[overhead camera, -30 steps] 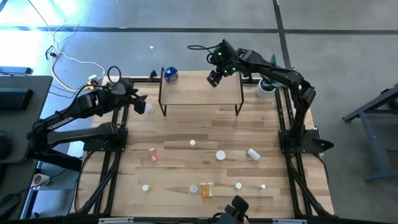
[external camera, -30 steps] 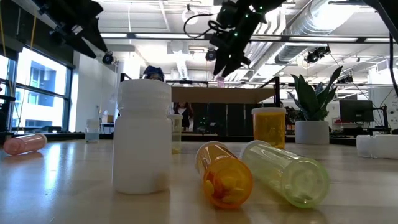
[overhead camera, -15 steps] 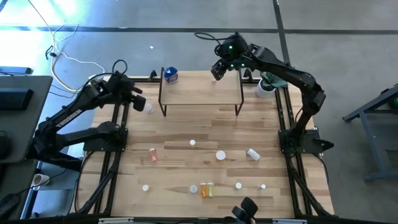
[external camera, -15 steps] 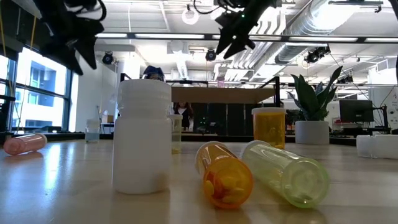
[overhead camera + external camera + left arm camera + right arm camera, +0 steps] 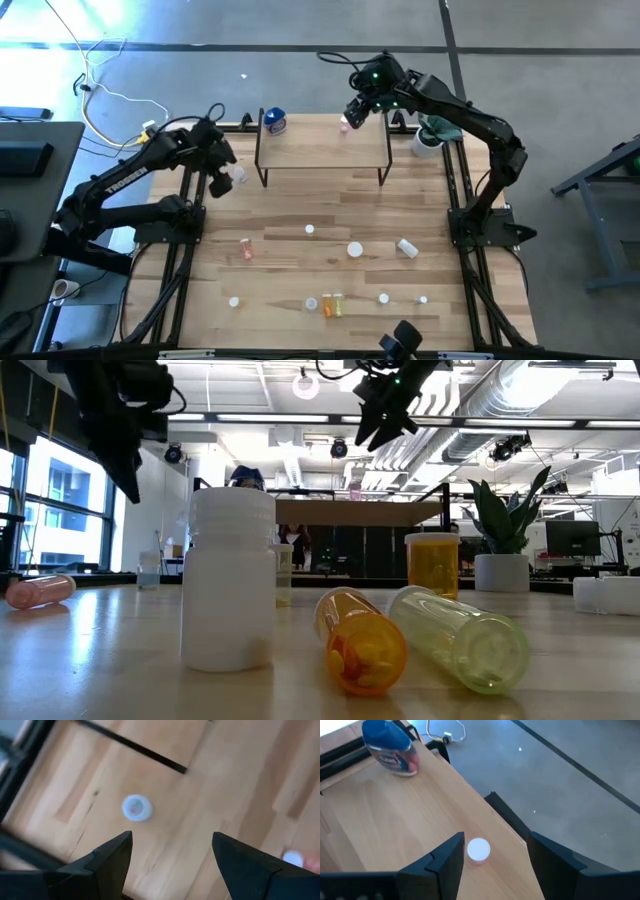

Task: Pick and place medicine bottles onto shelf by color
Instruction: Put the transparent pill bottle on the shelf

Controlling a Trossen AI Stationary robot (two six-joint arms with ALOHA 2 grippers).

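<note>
My right gripper (image 5: 352,114) hangs open above the far right part of the light-wood shelf (image 5: 322,148). A small pink bottle with a white cap (image 5: 478,850) stands on the shelf just below and ahead of its fingers, near the far edge; it also shows in the high view (image 5: 345,124). A blue-topped bottle (image 5: 274,121) stands on the shelf's far left corner. My left gripper (image 5: 216,182) is open, pointing down over the table left of the shelf, close to a small white bottle (image 5: 136,807) that stands on the tabletop.
Several small bottles lie or stand on the table's near half: a pink one (image 5: 246,247), white ones (image 5: 354,249), orange ones (image 5: 333,304), a pale lying one (image 5: 406,247). A potted plant (image 5: 428,135) stands right of the shelf. The shelf's middle is bare.
My right gripper has risen but still hangs over the right part of the shelf; the pink bottle now stands alone on the shelf. My left gripper has come down, tipped to point downward and moved a little toward the near edge beside the white bottle.
</note>
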